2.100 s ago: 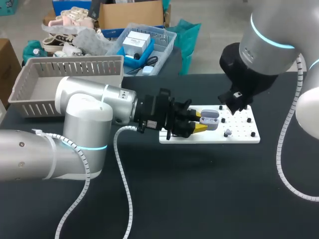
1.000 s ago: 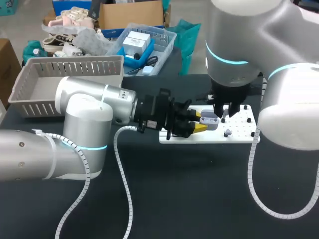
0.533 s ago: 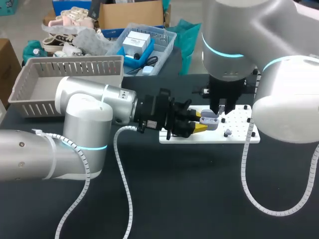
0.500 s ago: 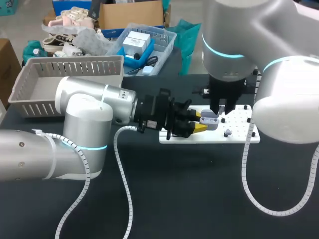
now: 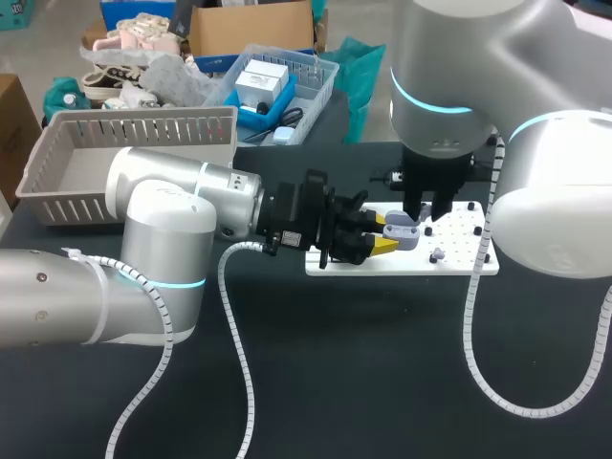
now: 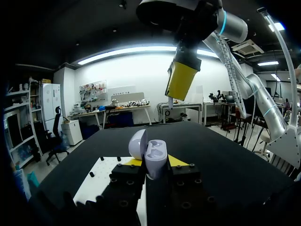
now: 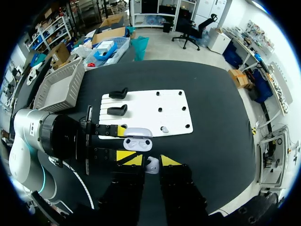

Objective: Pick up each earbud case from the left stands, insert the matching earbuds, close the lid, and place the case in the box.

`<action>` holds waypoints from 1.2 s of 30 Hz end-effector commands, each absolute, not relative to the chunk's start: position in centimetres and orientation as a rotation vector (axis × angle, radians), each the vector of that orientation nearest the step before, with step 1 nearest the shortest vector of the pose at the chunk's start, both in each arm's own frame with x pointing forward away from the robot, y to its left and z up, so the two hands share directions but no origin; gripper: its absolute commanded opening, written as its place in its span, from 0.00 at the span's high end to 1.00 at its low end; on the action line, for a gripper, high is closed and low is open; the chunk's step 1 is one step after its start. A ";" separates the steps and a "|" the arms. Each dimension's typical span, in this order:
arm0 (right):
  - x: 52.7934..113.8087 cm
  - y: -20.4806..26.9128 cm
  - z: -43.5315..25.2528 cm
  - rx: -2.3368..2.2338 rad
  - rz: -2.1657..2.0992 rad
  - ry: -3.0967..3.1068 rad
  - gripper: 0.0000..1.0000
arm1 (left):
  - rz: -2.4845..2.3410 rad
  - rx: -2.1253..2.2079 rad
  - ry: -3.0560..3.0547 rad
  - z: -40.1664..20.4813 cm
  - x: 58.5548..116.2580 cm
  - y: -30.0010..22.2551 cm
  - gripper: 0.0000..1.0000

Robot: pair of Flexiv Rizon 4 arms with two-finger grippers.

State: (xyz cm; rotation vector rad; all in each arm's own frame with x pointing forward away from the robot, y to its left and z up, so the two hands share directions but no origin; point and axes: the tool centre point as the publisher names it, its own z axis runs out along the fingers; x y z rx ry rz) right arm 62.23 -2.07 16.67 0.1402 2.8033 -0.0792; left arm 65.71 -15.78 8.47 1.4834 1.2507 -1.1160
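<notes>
Sitting at the far left of the table is the grey slatted box, where each finished case is meant to end up. Next comes the left arm, reaching in low toward the middle, its left gripper clamped on the earbud case from both sides. The case is held with its lid swung open and its wells facing up, which I judge is meant to give the other arm a steady, open target.

Directly above it hangs the right gripper, pointing down at a slant, its fingers pinched on a small white earbud. In the left wrist view the bud is over the case but clearly apart from it. The step in hand is therefore seating this bud. It calls for a short, well-aimed descent, since a bud set askew would likely keep the lid from closing.

Under both grippers and running off to the right lies the white pegboard, with two black stands at its left end. A small pale thing rests on the board near the case. It may be the second earbud, though it is too small to be sure.
</notes>
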 end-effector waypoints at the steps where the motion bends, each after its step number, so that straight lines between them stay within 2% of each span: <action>1: 63.4 -1.7 16.7 0.204 -0.049 2.826 1.00 | -1.113 1.482 1.251 8.5 65.6 -15.7 1.00; 16: 64.7 -1.0 17.4 0.624 -0.234 2.768 1.00 | -1.113 1.482 1.251 8.5 65.6 -15.7 1.00; 36: 64.2 -1.4 15.1 0.673 -0.285 2.821 1.00 | -1.113 1.482 1.251 8.5 65.6 -15.7 1.00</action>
